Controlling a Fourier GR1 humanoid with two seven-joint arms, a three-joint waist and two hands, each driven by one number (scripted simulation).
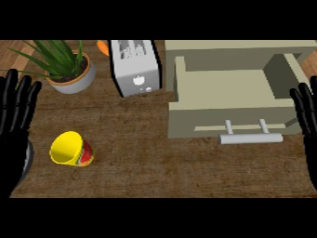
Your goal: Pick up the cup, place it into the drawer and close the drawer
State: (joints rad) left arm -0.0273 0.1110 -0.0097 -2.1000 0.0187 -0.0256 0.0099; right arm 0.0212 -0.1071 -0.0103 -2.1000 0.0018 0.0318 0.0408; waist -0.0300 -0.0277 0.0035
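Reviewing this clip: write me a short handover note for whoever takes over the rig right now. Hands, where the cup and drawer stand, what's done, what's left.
Left hand: open, fingers up, resting at the view's left edge, holding nothing.
Right hand: open, fingers up, resting at the right edge, holding nothing.
Cup: yellow, standing upright on the counter at lower left, untouched.
Drawer: pulled open at right, nothing visible inside, handle facing the robot.
Done: nothing beyond the drawer standing open.
Left: grasp the cup, place it in the drawer, push the drawer shut.
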